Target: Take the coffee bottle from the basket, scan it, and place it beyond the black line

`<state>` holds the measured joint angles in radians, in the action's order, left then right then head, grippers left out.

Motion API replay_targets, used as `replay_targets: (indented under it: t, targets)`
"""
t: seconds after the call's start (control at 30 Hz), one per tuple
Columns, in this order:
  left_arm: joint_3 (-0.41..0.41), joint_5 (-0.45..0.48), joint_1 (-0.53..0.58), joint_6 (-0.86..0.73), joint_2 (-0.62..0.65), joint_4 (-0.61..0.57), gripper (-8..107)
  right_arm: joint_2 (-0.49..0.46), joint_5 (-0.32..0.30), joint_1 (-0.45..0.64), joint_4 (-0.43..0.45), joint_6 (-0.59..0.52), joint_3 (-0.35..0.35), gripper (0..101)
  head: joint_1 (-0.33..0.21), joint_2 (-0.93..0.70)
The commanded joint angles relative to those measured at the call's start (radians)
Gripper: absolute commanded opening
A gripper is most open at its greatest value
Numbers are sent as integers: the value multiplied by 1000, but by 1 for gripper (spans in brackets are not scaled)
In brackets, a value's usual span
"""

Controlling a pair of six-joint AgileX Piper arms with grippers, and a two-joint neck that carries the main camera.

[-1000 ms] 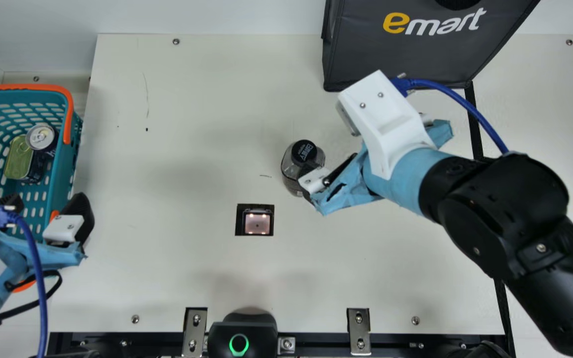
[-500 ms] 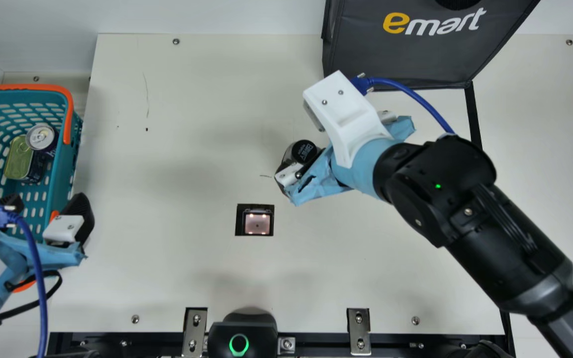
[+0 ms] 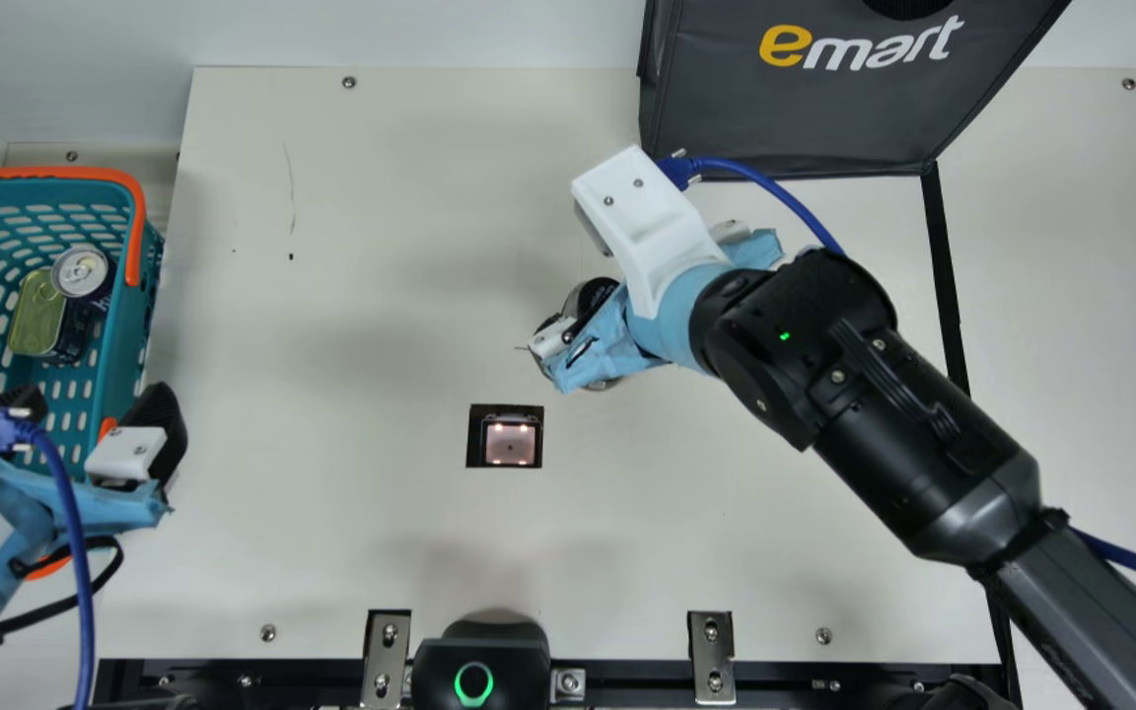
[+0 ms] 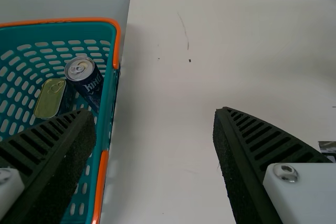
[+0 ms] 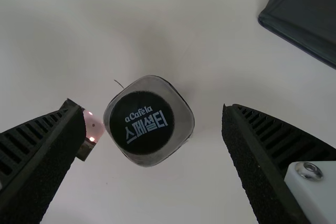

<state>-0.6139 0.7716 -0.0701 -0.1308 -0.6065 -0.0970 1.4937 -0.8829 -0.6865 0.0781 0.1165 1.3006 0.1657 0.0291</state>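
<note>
The coffee bottle (image 3: 592, 294) stands upright on the table behind the scanner window (image 3: 511, 442), left of the black line (image 3: 943, 266). My right gripper (image 3: 596, 343) is over it and partly covers it. In the right wrist view the bottle's black cap (image 5: 142, 123) lies between the spread fingers of my right gripper (image 5: 152, 121), nearer one finger, with gaps on both sides. My left gripper (image 3: 93, 399) is open and empty at the near right side of the teal basket (image 3: 138, 232); in the left wrist view, my left gripper (image 4: 152, 124) straddles the basket's side wall.
A dark can (image 3: 85, 272) and a flat green-topped tin (image 3: 35, 314) are in the basket. The black bag (image 3: 805, 108) stands at the back right. A black device with a green ring (image 3: 473, 683) and metal brackets (image 3: 711, 656) line the front edge.
The right arm has moved left, bringing its gripper over the bottle, which keeps its place. My left gripper has not moved.
</note>
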Motion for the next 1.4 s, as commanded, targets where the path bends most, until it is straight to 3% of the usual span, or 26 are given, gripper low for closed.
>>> replay_targets:
  t: [0.0, 0.63, 1.07, 1.1, 1.37]
  targets:
    - [0, 0, 0, 0, 0, 0, 90, 7, 4, 0, 0, 1, 1, 91, -27, -2]
    - [0, 0, 0, 0, 0, 0, 90, 67, 15, 14, -10, -1, 6, 91, -27, -2]
    - [0, 0, 0, 0, 0, 0, 90, 66, 4, 28, -24, -17, 4, 4, -27, -2]
    - [0, 0, 0, 0, 0, 0, 90, 65, 3, 28, -24, -17, 5, 0, -27, -2]
    - [0, 0, 0, 0, 0, 0, 90, 52, -9, 26, -14, -13, 16, 0, -27, -2]
